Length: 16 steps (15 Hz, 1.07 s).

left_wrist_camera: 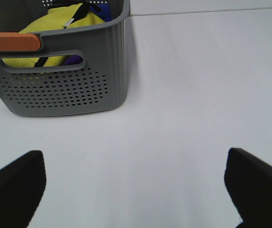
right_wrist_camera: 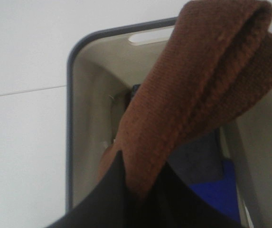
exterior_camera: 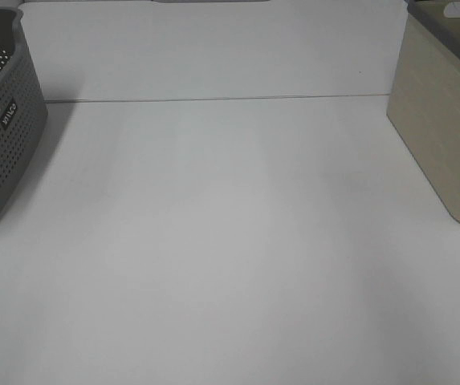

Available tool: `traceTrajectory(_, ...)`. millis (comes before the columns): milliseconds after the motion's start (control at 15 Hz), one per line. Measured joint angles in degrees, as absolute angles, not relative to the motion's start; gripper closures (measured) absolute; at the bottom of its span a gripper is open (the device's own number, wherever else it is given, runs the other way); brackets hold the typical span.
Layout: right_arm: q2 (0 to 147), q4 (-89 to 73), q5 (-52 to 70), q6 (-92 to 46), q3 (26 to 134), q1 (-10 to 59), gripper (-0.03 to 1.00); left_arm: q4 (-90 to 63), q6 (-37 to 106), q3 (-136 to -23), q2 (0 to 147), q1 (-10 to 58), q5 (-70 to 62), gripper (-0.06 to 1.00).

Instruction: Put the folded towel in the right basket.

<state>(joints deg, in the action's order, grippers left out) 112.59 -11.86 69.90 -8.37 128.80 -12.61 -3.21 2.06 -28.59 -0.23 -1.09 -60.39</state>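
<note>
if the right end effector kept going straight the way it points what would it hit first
Probably the inside of the basket: the right end effector, shut on the towel, aims into it, towards blue things at the bottom. Depth is unclear.

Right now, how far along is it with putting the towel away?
Picked up already: the folded brown towel is clamped in the right gripper. In hand: it hangs over the open beige basket, not yet released. Left to do: probably lower it and let go. The left gripper is open and empty, facing the grey basket.
</note>
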Motion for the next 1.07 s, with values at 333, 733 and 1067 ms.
traceTrajectory(333, 116.3, -9.8, 70.0, -8.3, 120.8, -12.6, 0.89, -3.2, 2.1, -28.6, -0.2, -1.1, -60.4, -0.03)
traceTrajectory(733, 121.5, -8.0, 70.0, -3.2, 120.5, -12.6, 0.38, -3.2, 2.1, -28.6, -0.2, -1.1, -60.4, -0.03)
traceTrajectory(1067, 118.1, -16.3, 69.9, -3.0, 120.5, -11.2, 0.30, -3.2, 2.1, -28.6, -0.2, -1.1, -60.4, -0.03)
